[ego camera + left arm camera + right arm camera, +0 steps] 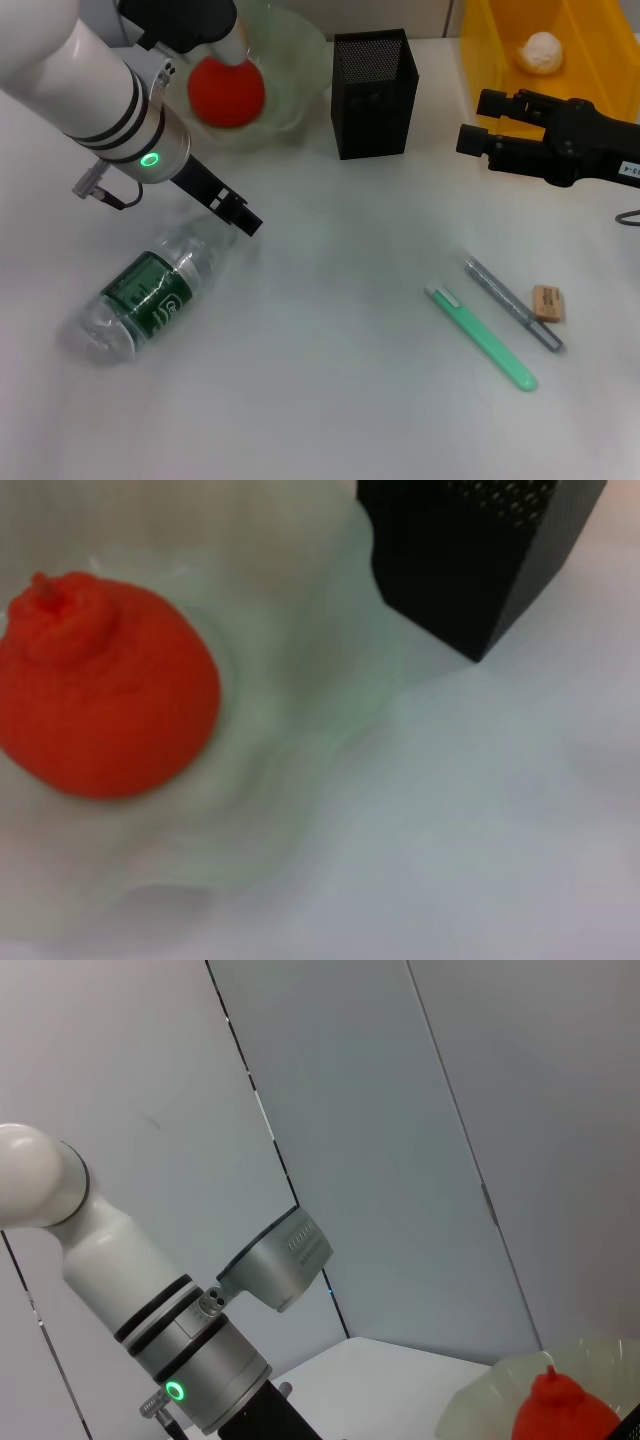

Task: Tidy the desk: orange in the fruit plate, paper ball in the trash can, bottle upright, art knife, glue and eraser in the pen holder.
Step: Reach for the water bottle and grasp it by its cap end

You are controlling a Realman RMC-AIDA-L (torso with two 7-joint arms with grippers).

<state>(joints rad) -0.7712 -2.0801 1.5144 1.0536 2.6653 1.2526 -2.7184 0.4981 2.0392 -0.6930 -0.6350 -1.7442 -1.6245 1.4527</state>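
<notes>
The orange (227, 90) lies in the pale-green fruit plate (295, 60) at the back left; it also shows in the left wrist view (105, 685) and the right wrist view (560, 1412). My left gripper (215, 35) hovers near the bottle's neck. The bottle (140, 295) lies on its side at the front left of the desk (330, 300). The paper ball (542, 52) sits in the yellow trash can (480, 40). My right gripper (478, 120) is open and empty in front of the trash can. The green art knife (480, 335), grey glue stick (512, 303) and eraser (548, 302) lie at the front right.
The black mesh pen holder (375, 92) stands at the back centre, between the fruit plate and the trash can; it also shows in the left wrist view (480, 550). My left forearm (100, 95) reaches over the desk's left side, above the bottle.
</notes>
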